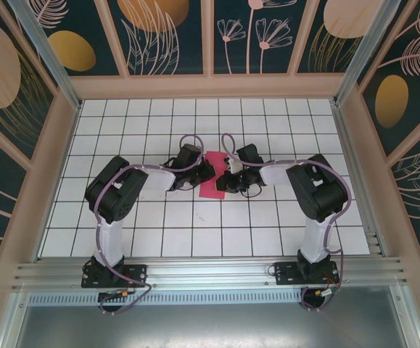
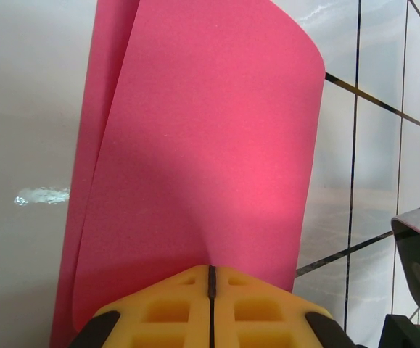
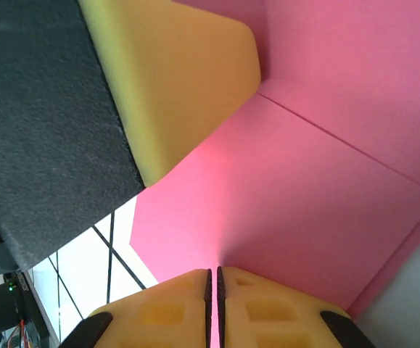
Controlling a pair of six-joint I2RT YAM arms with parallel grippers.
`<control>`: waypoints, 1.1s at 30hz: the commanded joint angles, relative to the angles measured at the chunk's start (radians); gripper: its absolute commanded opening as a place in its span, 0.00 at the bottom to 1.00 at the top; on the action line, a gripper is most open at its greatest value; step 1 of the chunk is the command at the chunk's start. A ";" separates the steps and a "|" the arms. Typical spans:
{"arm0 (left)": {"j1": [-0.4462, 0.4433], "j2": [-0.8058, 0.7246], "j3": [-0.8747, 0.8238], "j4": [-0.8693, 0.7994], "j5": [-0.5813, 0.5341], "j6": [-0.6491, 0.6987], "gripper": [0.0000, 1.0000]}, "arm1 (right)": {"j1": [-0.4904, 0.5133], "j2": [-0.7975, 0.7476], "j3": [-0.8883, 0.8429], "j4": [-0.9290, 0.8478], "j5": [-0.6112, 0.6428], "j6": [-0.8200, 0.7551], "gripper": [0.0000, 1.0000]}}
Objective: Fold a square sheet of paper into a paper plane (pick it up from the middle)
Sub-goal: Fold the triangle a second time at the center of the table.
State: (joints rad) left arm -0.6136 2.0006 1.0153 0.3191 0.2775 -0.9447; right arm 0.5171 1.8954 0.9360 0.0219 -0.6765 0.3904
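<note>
left claw (image 2: pixel 211 279) is pressing on the thin magenta-pink square sheet of paper (image 2: pixel 210 145), its yellow pads (image 2: pixel 173 312) pressed together; the sheet is curling over in a loose fold. right claw (image 3: pixel 213 283) is pressing on the creased sheet too, at the middle of the white tiled tabletop (image 1: pixel 195 225)

**Top external:** fixed, high behind both arm bases (image 1: pixel 115 274), angled down over the white, black-gridded tile worktop (image 1: pixel 195 232); far enough to frame all of it.
**Left wrist:** looks along the left arm's yellow padded fingers (image 2: pixel 159 312); very near the folded magenta-pink paper sheet (image 2: pixel 210 145).
**Right wrist:** looks along the right arm's yellow padded fingers (image 3: pixel 268 312); equally near.
**Shared, all three:** paper and grid tiles.
</note>
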 commanded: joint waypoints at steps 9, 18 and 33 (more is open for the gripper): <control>0.007 -0.123 -0.068 0.045 -0.008 0.009 0.16 | -0.008 0.030 -0.040 -0.017 0.040 -0.017 0.14; 0.006 -0.068 -0.115 0.131 0.084 -0.039 0.06 | -0.009 0.027 -0.039 -0.003 0.040 -0.007 0.14; 0.006 -0.002 -0.130 0.058 -0.043 -0.039 0.04 | 0.015 0.036 0.031 -0.163 0.057 -0.104 0.15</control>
State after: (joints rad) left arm -0.6140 1.9598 0.9058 0.4183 0.3019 -0.9863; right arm 0.5179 1.8996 0.9562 -0.0185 -0.6785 0.3431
